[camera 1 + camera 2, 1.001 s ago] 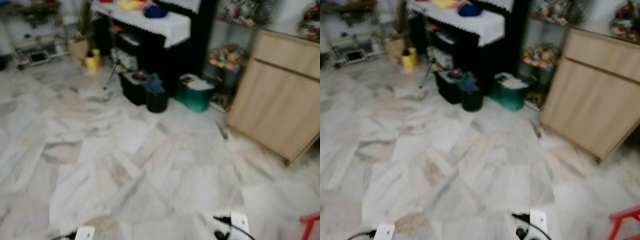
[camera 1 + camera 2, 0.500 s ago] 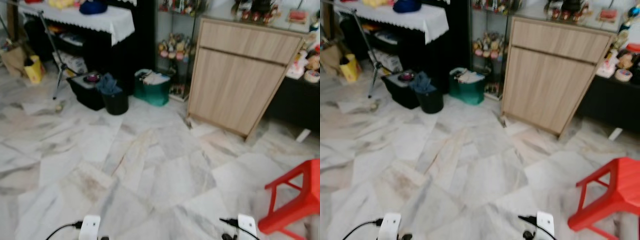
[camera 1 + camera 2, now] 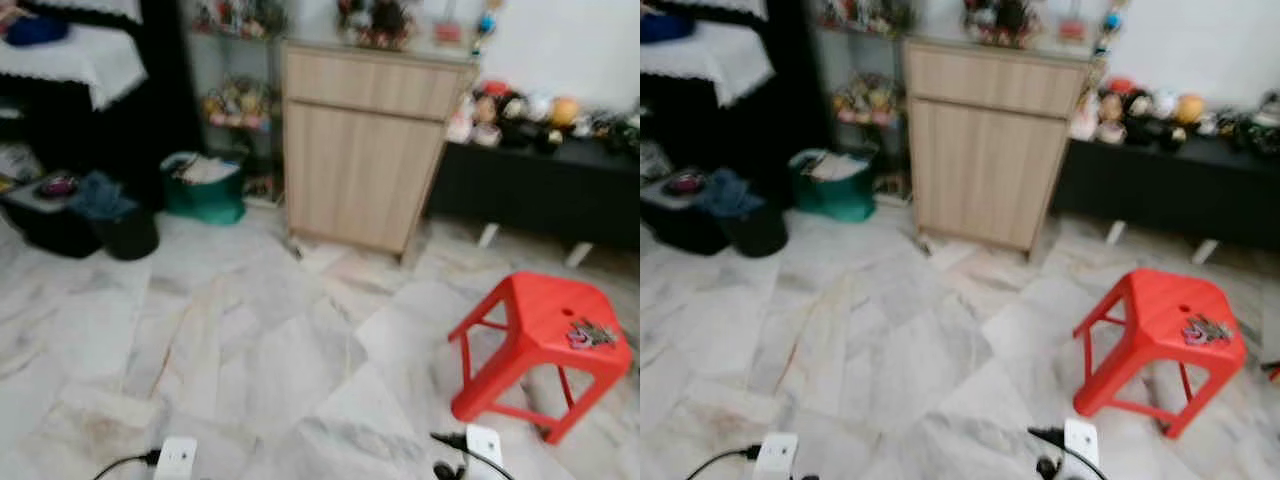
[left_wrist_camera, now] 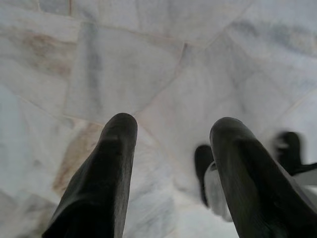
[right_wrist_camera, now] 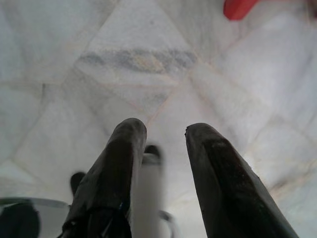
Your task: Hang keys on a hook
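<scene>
Grippers first: left gripper [image 4: 171,173] hangs low over the marble floor [image 3: 250,340] with its two fingers spread apart, nothing between them. Right gripper [image 5: 166,173] is the same deal, pointing down at the floor with a gap between the fingers and holding nothing; a bit of red shows at the edge of its wrist view. Keys [image 3: 590,334] are well away from both, ahead and off to the robot's right, lying flat on the seat of a red stool [image 3: 520,330], near the seat's right edge. It's a small greyish bunch, kinda blurry, so I can't tell which way it points; it looks a bit longer side to side than front to back. Further out, a wooden cabinet [image 3: 365,160] stands against the wall, a low black shelf [image 3: 540,190] with trinkets to its right, a green bin [image 3: 205,190] and a black bin [image 3: 120,230] to its left.
</scene>
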Tool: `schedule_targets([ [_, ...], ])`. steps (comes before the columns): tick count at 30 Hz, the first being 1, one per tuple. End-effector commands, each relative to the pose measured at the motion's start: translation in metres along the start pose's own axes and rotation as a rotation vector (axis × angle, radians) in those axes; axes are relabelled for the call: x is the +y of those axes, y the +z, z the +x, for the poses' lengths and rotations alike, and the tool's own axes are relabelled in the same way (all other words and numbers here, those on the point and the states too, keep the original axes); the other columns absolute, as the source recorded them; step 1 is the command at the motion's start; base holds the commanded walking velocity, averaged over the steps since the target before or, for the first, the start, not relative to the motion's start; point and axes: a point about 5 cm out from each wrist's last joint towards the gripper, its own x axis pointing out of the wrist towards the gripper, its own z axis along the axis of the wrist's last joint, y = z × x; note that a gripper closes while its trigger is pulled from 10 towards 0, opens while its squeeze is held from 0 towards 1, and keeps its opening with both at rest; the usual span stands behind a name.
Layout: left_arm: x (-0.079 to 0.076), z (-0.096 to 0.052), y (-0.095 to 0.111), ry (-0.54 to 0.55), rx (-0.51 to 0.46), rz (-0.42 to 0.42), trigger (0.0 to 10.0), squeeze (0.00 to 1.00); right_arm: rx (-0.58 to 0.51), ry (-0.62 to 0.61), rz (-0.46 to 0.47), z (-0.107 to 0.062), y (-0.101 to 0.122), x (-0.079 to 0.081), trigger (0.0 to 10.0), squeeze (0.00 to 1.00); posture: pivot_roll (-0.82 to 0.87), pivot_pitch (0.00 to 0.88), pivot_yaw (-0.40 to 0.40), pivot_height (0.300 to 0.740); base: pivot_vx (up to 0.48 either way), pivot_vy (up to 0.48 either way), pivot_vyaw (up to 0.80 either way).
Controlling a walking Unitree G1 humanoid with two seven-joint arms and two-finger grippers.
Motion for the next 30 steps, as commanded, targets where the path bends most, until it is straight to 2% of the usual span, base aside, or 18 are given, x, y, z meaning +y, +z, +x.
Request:
schedule_targets([
  [1,-0.0053,0.0009,0.002,-0.009,-0.001,0.006,10.0,0.0,-0.012,-0.025,0.006,-0.0011,0.0035,-0.008,10.0,0.0,0.08,0.0,-0.007,0.74,0.0,-0.266,-0.73],
  [7,-0.0051,0.001,0.0026,-0.005,-0.004,0.007,10.0,0.0,-0.034,-0.032,0.035,-0.0011,0.0055,-0.0081,10.0,0.0,0.09,0.0,-0.012,0.74,0.0,-0.317,0.0],
  [30,-0.0066,0.0006,0.0004,-0.012,0.001,0.009,10.0,0.0,-0.037,-0.031,0.031,-0.001,0.0065,-0.0079,10.0,0.0,0.08,0.0,-0.01,0.74,0.0,-0.35,0.0],
])
